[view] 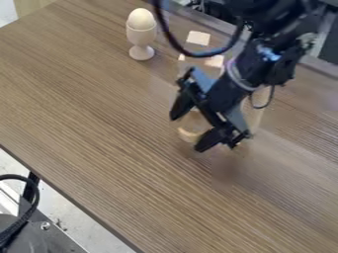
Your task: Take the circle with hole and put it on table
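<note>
Now the gripper holds the pale ring, well apart from the egg cup; likely light, stiff, best pinched across its rim.

On your table, egg sits in cup, far side; to cup's right you have blocks; ring is held nearer you, before blocks
</note>
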You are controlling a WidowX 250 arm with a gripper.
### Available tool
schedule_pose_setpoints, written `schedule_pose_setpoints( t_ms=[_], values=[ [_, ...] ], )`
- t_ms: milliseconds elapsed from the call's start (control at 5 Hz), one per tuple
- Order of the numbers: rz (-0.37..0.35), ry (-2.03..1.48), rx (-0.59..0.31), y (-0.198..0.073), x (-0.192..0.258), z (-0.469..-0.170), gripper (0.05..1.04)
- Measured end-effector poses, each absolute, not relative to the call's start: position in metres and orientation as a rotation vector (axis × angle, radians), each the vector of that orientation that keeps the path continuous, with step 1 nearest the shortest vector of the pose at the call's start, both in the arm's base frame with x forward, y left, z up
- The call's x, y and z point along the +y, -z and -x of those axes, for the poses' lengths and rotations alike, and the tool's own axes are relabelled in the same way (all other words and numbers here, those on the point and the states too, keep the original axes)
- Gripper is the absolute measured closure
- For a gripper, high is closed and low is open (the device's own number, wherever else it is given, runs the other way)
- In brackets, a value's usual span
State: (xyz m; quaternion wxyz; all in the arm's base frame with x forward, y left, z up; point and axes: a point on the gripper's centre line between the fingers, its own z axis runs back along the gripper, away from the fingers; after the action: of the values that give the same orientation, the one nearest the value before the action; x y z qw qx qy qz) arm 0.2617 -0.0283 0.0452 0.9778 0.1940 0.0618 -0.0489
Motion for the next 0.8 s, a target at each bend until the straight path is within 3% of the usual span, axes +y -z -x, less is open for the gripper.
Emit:
schedule_pose_setpoints(
  t_ms=[600,800],
  values=[
    [-0.373,0.116,0.279,-0.02,-0.014,-0.26,0.314],
    [-0.374,0.124,0.316,-0.016,-0.015,-0.262,0.248]
  ],
)
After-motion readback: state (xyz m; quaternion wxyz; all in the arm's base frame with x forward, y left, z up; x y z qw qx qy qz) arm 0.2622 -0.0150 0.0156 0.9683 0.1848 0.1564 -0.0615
